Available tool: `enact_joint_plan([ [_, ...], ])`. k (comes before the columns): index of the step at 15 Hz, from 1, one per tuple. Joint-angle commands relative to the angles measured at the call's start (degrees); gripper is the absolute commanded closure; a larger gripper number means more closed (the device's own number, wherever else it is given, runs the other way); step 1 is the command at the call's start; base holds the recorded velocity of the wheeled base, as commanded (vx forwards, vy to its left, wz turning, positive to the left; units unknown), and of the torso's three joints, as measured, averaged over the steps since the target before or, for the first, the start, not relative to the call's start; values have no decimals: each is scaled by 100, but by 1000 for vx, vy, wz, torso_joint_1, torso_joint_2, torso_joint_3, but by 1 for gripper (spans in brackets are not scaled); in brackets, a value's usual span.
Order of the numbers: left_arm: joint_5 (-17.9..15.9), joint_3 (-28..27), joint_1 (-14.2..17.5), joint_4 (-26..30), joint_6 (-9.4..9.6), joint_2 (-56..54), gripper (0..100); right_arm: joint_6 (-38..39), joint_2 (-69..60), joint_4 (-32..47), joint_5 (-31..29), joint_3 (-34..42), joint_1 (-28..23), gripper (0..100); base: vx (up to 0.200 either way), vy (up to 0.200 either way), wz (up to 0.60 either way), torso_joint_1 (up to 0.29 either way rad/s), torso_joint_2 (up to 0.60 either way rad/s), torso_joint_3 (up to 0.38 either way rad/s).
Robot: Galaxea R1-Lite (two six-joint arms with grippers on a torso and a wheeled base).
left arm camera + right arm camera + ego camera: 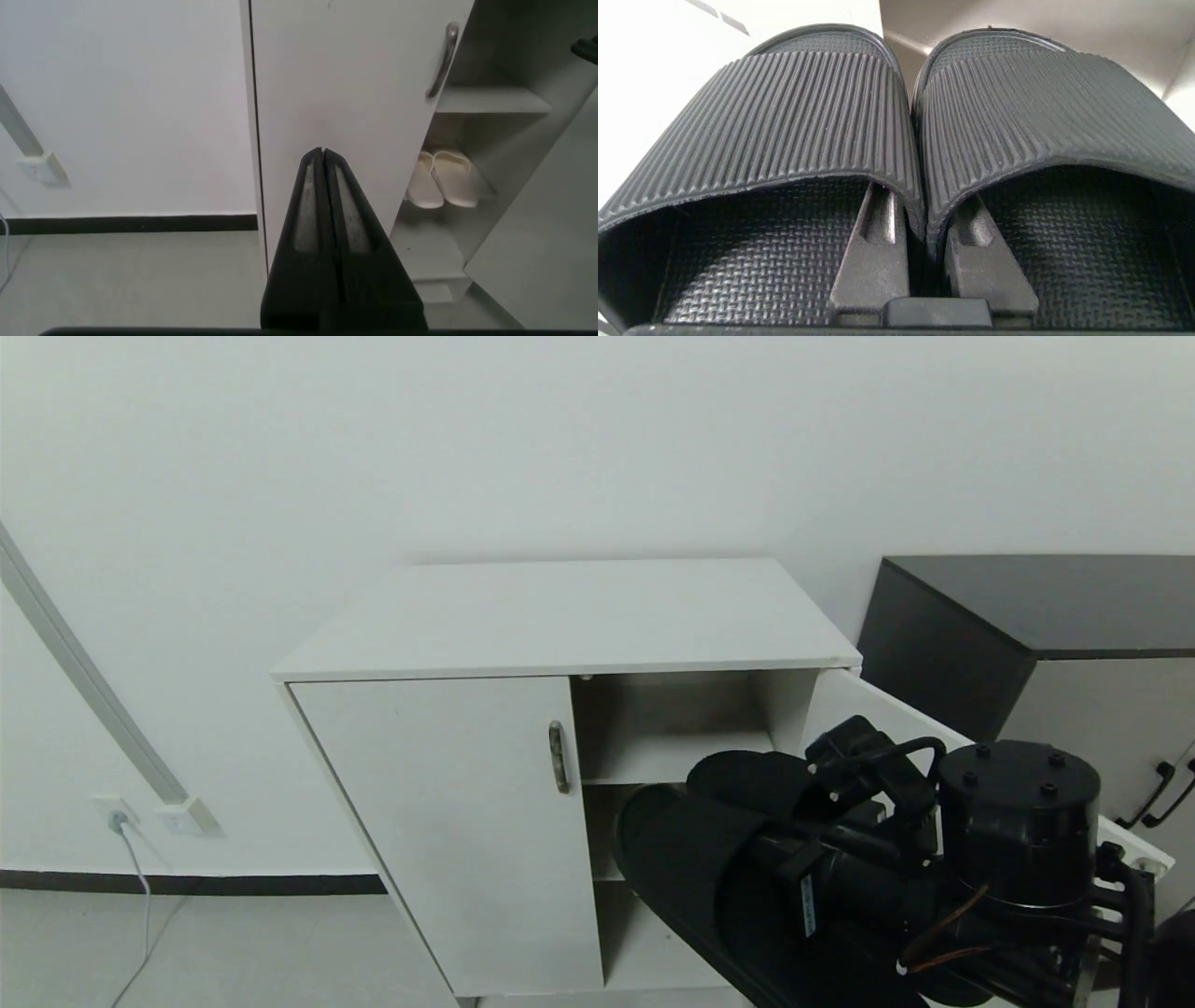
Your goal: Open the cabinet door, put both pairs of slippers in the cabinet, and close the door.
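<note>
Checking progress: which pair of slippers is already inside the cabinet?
The white pair, lying on a cabinet shelf. The black pair is held by the right gripper, in front of the open side.

No writing can be read anywhere (the small label (808, 905) on the right arm (868, 887) is illegible).

Cabinet (560, 616) left half: shut door (448, 821) bars entry.
Cabinet right half: open, with room above the top shelf (672, 761).
Next shelf down: white slippers (444, 177) take up part.
Front of opening: black slippers (691, 859) cover the lower part.
Cabinet's right side: open door (868, 705) juts outward, dark cabinet (943, 653) just beyond.
</note>
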Motion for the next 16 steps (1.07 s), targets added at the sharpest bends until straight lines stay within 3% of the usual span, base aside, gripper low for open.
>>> enact_joint_plan([
  [1, 2, 1, 1, -1, -1, 7, 100, 0, 8, -3, -2, 1, 3, 100, 0, 0, 0, -178, 505, 315],
  [9, 2, 1, 1, -1, -1, 7, 100, 0, 8, -3, -2, 18, 47, 100, 0, 0, 0, -151, 477, 325],
  [16, 2, 1, 1, -1, -10, 7, 100, 0, 34, -82, -2, 89, 100, 100, 0, 0, 0, -73, 448, 371],
])
